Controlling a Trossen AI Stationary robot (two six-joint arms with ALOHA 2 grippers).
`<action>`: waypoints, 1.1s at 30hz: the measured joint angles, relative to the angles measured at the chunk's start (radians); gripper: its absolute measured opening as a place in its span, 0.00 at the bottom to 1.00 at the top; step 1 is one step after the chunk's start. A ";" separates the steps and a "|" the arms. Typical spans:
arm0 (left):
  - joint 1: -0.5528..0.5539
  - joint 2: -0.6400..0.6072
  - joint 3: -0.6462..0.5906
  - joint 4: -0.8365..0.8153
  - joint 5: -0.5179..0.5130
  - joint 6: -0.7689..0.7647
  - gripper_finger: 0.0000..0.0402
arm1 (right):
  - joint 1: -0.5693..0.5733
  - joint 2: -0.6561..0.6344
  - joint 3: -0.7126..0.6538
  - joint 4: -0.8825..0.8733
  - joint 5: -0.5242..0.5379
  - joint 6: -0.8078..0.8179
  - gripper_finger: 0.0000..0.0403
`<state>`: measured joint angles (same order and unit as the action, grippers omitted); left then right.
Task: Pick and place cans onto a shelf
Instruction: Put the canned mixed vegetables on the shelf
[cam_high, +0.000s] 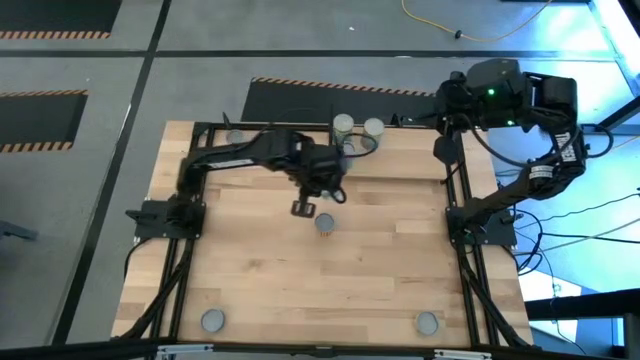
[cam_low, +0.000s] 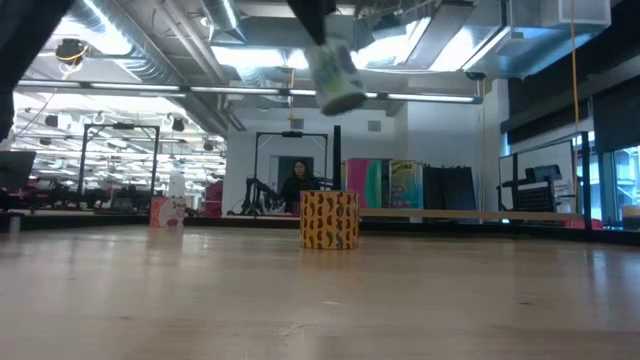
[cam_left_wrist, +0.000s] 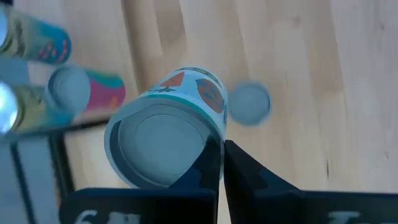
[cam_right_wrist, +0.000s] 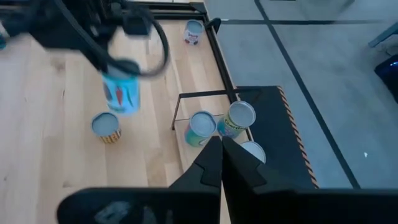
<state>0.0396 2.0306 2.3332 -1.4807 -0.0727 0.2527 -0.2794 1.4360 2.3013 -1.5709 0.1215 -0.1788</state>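
My left gripper is over the middle of the table, shut on a can with a white-and-teal label and orange carrots, held above the tabletop; the can also shows in the right wrist view and the low view. A yellow patterned can stands on its base on the table just near of it. Several cans stand on the light wood shelf at the far edge. My right gripper is shut and empty, raised over the shelf's far edge. My left gripper holds the carrot can by its top rim, one finger over the recessed lid and one outside the wall. The fingers come from above, pointing down. The can hangs below them, lifted clear of the table and somewhat tilted.
Single cans stand at the near left, near right and far left. Black frame rails run along both sides. A black mat with striped edge lies behind the shelf. A person is far behind the table.
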 joint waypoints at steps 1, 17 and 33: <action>0.007 0.021 0.015 0.014 0.018 0.011 0.00 | 0.000 -0.005 0.000 0.000 -0.001 0.007 0.01; -0.013 0.263 0.009 0.210 0.111 0.091 0.00 | 0.000 -0.030 0.000 0.000 -0.019 0.016 0.01; -0.034 0.381 0.010 0.228 0.117 0.101 0.01 | 0.000 -0.030 0.000 0.000 -0.028 0.013 0.01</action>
<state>0.0051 2.4119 2.3428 -1.2527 0.0442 0.3533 -0.2794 1.4063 2.3013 -1.5711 0.0939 -0.1660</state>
